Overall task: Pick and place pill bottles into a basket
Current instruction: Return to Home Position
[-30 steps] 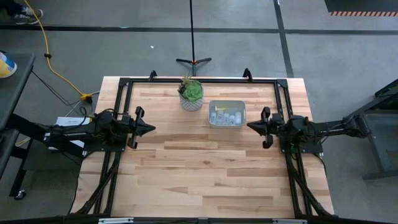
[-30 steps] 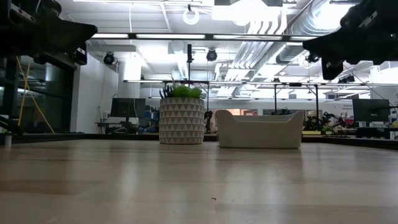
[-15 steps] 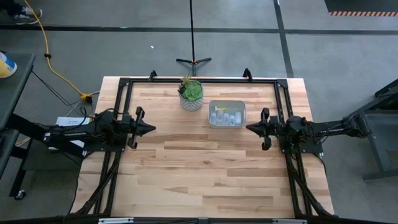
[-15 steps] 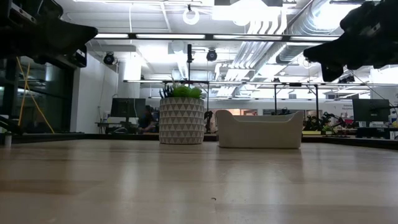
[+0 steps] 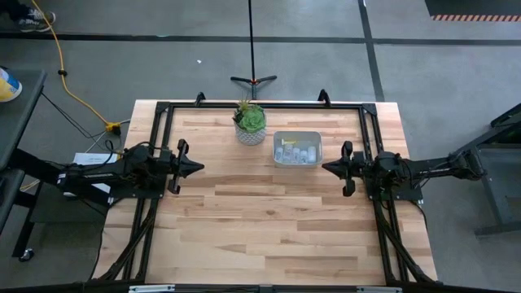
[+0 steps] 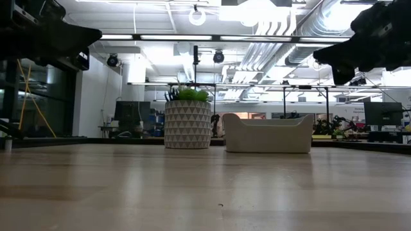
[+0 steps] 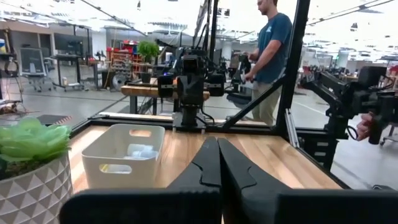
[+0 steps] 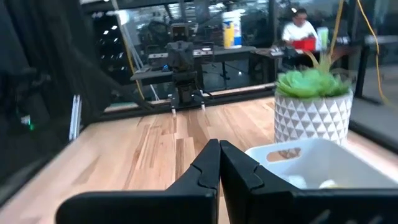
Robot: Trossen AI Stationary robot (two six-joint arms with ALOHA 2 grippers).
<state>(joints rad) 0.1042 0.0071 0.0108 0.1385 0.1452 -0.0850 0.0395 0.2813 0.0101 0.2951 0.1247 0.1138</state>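
The basket stands on the table's far half, right of centre, with several whitish pill bottles lying inside it. It also shows in the low view, the left wrist view and the right wrist view. My left gripper is shut and empty above the table's left side, fingers level, pointing right. My right gripper is shut and empty above the table's right side, just near of the basket, pointing left.
A green plant in a white patterned pot stands left of the basket near the far edge. A black frame runs around the table's far and side edges. People show in the room beyond in both wrist views.
My right gripper has moved down a little; it stays shut.
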